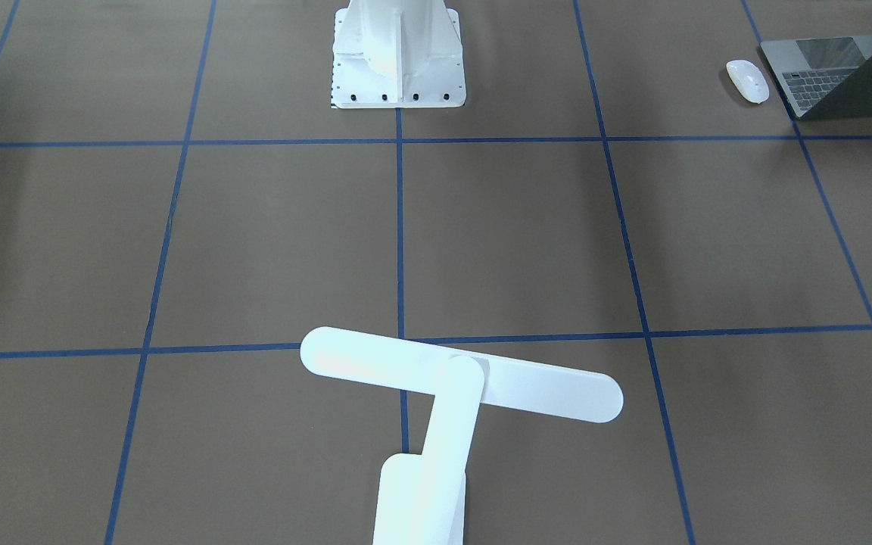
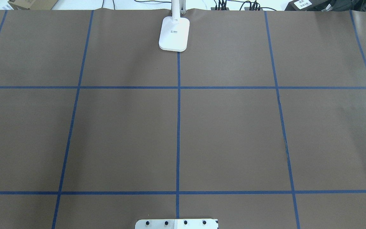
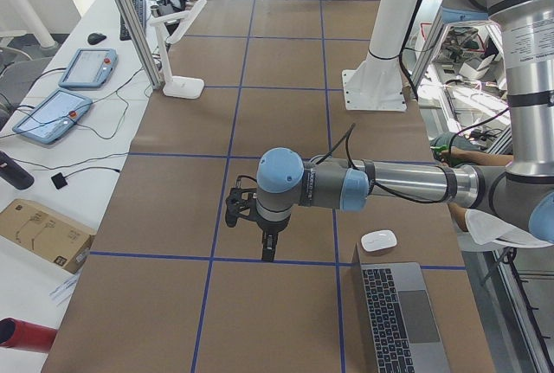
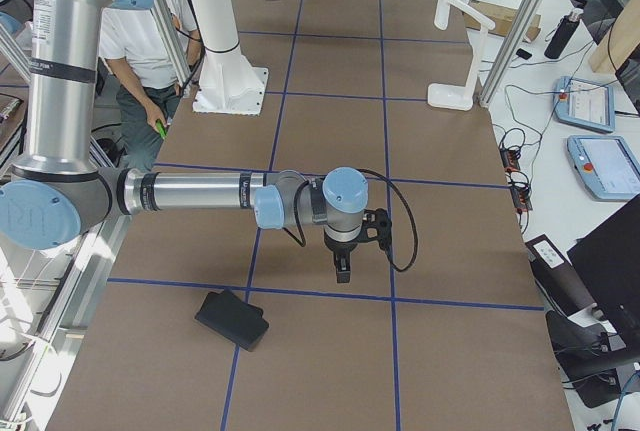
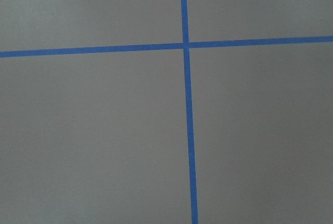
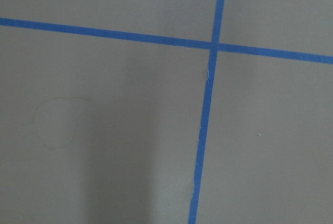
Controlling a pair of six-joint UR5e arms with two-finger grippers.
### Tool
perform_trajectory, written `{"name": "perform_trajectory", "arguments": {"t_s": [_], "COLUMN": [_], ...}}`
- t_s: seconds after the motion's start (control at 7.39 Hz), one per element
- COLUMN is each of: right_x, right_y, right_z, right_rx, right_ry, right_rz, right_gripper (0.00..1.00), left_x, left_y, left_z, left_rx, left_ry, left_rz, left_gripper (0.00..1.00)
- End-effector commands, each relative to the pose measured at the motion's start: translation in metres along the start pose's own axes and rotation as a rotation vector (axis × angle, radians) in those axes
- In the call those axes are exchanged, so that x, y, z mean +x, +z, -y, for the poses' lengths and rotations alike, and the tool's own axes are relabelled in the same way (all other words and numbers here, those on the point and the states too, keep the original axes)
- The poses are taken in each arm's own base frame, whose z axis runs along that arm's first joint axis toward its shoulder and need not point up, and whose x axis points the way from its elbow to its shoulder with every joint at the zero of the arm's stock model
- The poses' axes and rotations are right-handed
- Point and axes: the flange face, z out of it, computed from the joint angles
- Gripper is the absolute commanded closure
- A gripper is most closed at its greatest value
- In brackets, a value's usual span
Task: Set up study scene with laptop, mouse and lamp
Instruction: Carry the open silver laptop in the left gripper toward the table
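The table [image 2: 233, 133] is covered edge to edge in matte brown paper, marked into large rectangles by lines of blue tape [image 2: 178, 127]. The light is even and soft and leaves only faint shadows on the paper. One tape line is wrinkled and slightly torn [image 2: 286, 149], and a faint ring-shaped crease [image 6: 54, 122] shows in the paper.

Along the table's far long side runs a white bench [image 3: 26, 293] behind slanted aluminium posts [image 3: 130, 18]. On it lie two tablet-like pendants [image 3: 50, 116] with red buttons and a cardboard box [image 3: 39, 233]. Power strips [image 2: 221, 8] sit just past the paper's far edge.
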Motion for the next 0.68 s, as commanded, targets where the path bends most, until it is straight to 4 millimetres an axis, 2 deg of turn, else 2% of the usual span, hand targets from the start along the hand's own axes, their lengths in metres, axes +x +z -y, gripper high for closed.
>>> {"name": "perform_trajectory", "arguments": {"t_s": [0.0, 0.54], "right_x": [-0.0015, -0.0025], "right_y": [-0.0014, -0.0023], "right_z": [0.0003, 0.0012], "right_rx": [0.003, 0.005], "right_ry": [-0.002, -0.004], "right_rz": [0.002, 0.002], "right_gripper": [0.01, 0.01], "left_x": [-0.0049, -0.0094], "left_y": [0.005, 0.0097], "left_z": [-0.0124, -0.0118], "left_rx": [-0.009, -0.016], "left_ry": [0.001, -0.019], "left_rz": [-0.001, -0.003], "left_gripper": [0.0, 0.01]}}
